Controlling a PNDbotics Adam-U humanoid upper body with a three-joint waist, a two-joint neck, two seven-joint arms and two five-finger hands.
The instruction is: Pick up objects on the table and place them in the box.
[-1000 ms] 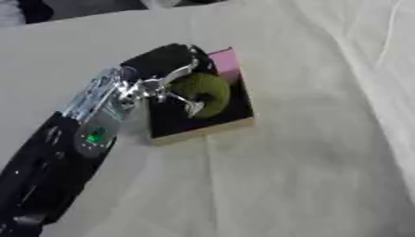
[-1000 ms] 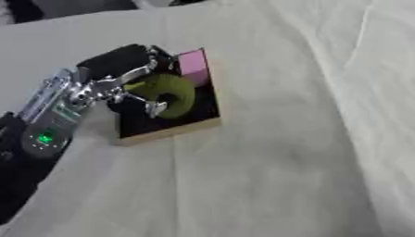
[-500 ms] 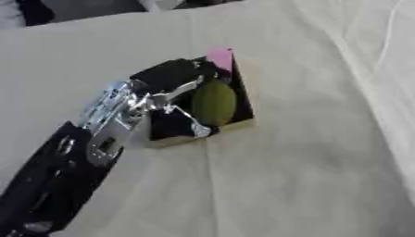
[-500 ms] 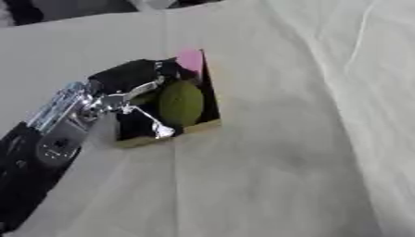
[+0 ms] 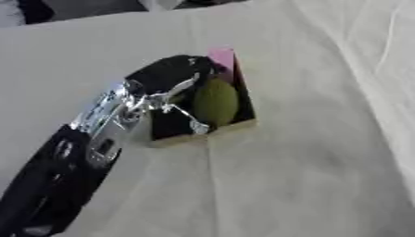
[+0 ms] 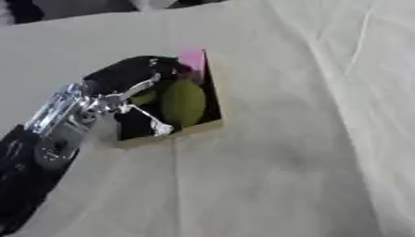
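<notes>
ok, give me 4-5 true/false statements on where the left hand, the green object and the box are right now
1. The left hand reaches over the box from the view's left. True.
2. The green object lies on the cloth outside the box. False: it sits within the box walls, against the dark interior.
3. Something pink shows at the box's far end. True.
4. The right hand is gripping the box wall. False: no right hand shows in either view.
5. The box stands on a bare wooden table. False: it rests on a pale, creased cloth.
</notes>
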